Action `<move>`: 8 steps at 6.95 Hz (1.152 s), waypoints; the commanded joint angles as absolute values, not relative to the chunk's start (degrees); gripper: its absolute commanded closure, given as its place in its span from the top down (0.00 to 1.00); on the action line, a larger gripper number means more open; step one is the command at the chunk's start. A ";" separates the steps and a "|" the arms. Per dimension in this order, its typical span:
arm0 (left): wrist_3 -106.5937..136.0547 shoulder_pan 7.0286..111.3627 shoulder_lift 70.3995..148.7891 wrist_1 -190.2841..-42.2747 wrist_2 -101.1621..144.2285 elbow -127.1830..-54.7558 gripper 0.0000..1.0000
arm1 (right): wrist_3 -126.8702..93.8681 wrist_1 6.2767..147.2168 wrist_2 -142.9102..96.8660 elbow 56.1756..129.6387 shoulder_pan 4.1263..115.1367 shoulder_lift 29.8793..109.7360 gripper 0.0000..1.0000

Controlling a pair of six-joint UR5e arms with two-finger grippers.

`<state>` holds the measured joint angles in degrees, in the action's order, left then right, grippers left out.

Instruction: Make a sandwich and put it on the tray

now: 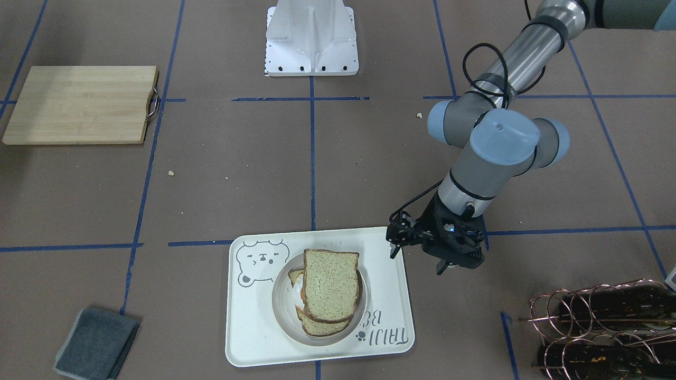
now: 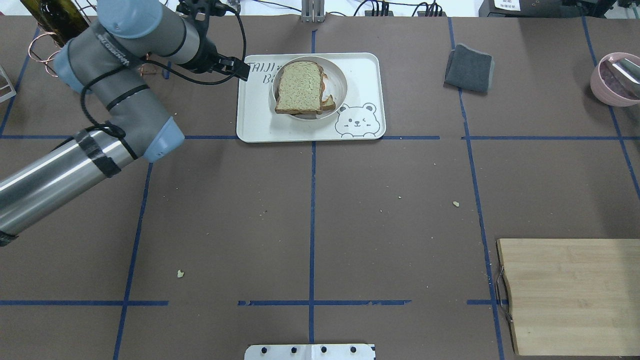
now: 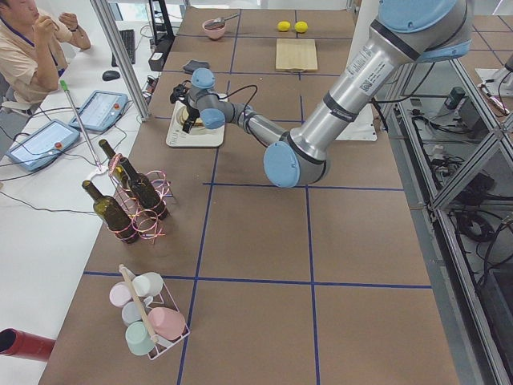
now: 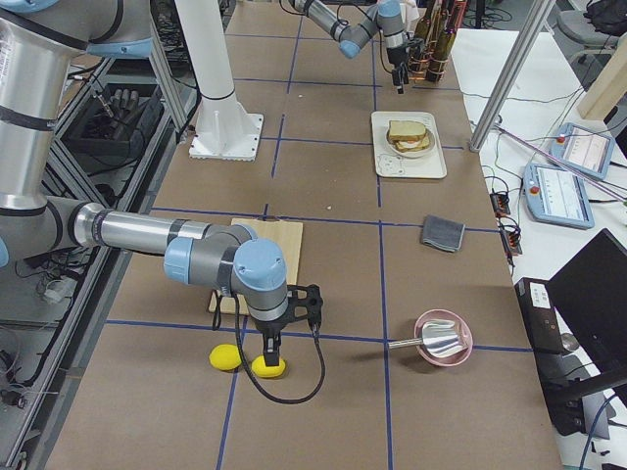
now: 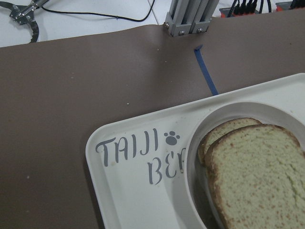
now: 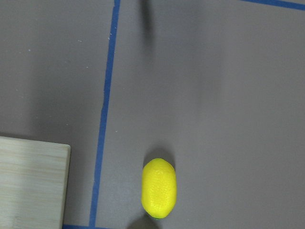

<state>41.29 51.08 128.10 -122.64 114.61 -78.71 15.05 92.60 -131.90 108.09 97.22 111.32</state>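
Note:
The sandwich (image 1: 330, 285) is tan speckled bread slices with fried egg peeking out between them. It lies in a round beige bowl (image 1: 281, 311) on the cream tray (image 1: 253, 327) with the bear drawing. It also shows in the overhead view (image 2: 299, 87) and the left wrist view (image 5: 257, 176). My left gripper (image 1: 416, 262) hovers just off the tray's lettered end, open and empty. My right gripper (image 4: 271, 354) shows only in the exterior right view, over two yellow lemons; it is open.
A wooden cutting board (image 2: 570, 295) lies at the near right. A grey cloth (image 2: 470, 67) lies right of the tray, with a pink bowl (image 2: 615, 80) beyond it. A wire rack with wine bottles (image 1: 602, 327) stands close to my left arm. A lemon (image 6: 158, 187) lies below my right wrist.

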 commanded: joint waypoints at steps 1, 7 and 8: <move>25.58 56.13 114.23 -107.32 117.07 -100.62 1.00 | 11.27 92.64 -134.47 108.54 93.89 110.40 1.00; -7.71 82.58 82.99 -94.45 131.40 -105.48 1.00 | 8.08 92.55 -134.47 110.83 89.91 110.30 1.00; -11.30 87.05 81.58 -90.31 131.48 -105.03 1.00 | 8.17 92.55 -134.39 110.83 89.91 110.30 1.00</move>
